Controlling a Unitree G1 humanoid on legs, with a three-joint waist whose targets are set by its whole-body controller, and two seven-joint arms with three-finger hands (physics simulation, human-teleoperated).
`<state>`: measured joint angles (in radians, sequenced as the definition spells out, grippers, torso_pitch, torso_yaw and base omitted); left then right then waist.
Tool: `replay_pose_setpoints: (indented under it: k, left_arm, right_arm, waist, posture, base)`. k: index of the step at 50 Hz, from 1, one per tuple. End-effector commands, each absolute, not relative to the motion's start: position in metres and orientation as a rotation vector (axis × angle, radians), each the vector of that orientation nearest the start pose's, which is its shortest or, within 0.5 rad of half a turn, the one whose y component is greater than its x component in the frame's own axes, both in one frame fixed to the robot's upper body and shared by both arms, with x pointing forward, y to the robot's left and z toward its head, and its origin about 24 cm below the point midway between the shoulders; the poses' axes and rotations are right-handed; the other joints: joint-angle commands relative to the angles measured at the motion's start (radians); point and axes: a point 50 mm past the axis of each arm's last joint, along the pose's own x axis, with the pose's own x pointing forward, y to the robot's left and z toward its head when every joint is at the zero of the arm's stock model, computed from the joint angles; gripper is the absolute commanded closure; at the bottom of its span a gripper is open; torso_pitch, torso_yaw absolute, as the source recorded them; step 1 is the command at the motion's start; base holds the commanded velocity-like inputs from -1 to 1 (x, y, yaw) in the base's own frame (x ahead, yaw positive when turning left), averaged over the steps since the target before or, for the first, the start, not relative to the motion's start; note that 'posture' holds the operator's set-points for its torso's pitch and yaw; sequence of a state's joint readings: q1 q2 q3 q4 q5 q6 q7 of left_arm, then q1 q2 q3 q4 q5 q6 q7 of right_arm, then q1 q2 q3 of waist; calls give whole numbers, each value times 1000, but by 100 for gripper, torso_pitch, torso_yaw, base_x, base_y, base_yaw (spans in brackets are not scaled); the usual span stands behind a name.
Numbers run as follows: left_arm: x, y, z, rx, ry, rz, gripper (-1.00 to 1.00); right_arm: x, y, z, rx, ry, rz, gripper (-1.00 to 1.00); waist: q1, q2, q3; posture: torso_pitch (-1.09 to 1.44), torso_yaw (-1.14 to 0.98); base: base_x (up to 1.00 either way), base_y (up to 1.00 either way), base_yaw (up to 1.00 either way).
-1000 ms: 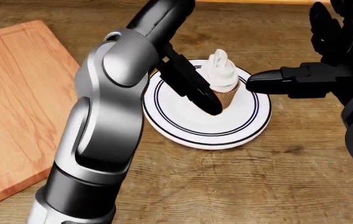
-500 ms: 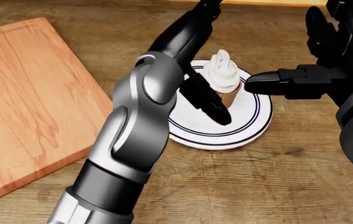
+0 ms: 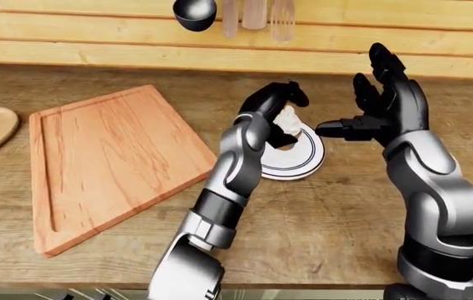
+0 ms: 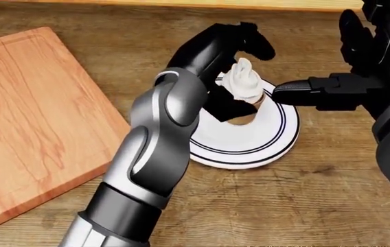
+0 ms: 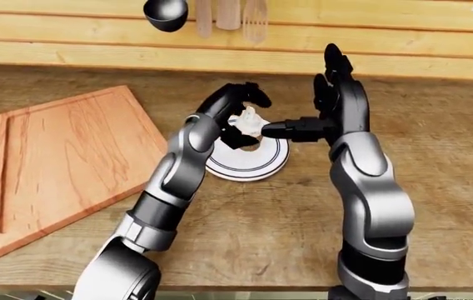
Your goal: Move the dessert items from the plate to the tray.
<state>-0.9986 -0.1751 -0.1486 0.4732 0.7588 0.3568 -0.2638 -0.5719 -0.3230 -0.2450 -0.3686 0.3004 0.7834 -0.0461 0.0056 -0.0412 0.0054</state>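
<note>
Countertop [image 3: 337, 212], wooden, bearing all items. Tray [image 3: 112, 156]: wooden board, well left of both hands. Plate [image 4: 270, 139]: white, ringed, beneath left hand [image 4: 233, 43]. Cupcake [image 4: 244, 85]: upright on plate, between curled, unclosed left fingers; right hand [image 4: 350, 77] spread open just beside. Eye views alone show tray whole and hanging utensils [image 3: 237, 12].

Dessert [image 4: 243, 80] on plate [image 4: 264, 141] (apparently upright), tray [image 4: 33, 108] left.
</note>
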Motion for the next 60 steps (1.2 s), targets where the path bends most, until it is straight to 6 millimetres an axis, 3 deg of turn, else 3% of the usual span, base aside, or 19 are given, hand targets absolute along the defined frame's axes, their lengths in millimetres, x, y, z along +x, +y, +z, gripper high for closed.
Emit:
replay_pose_setpoints:
  k: [1, 8, 16, 21, 31, 38, 47, 60]
  left_arm:
    - [361, -11, 220, 803, -268, -375, 11]
    - [362, -11, 214, 807, -273, -374, 18]
    - [353, -10, 249, 773, -332, -358, 47]
    - [344, 4, 277, 746, -361, -354, 58]
    - [342, 65, 308, 748, -359, -264, 76]
    - [359, 117, 322, 764, -316, -145, 79]
    - [378, 171, 317, 803, -244, -8, 78]
    - [384, 217, 300, 854, -180, 90, 76]
  right_arm:
    - [299, -200, 249, -12, -287, -29, -100]
    - [297, -200, 250, -11, -289, -30, -100]
    - [298, -202, 251, -11, -292, -33, -100]
    - [296, -203, 255, -12, -297, -34, -100]
    - [292, -204, 273, -15, -317, -40, -100]
    - [293, -203, 274, -15, -318, -40, -100]
    - [296, -199, 275, -16, -320, -35, -100]
    - [297, -198, 273, -18, -316, -34, -100]
  waist:
    - [3, -11, -15]
    - [1, -7, -17]
    - [1, -8, -13]
    - [2, -10, -2]
    - [4, -5, 12]
    - [6, -1, 13]
    - [4, 8, 9]
    - [0, 17, 4]
  posture:
    - [0, 0]
    - [0, 0]
    - [0, 0]
    - [0, 0]
    - [0, 0]
    - [0, 0]
    - [0, 0]
    - [0, 0]
  base:
    - [0, 0, 0]
    - [0, 0, 0]
    - [0, 0, 0]
    - [0, 0, 0]
    - [0, 0, 0]
    - [0, 0, 0]
    - [0, 0, 0]
    - [0, 0, 0]
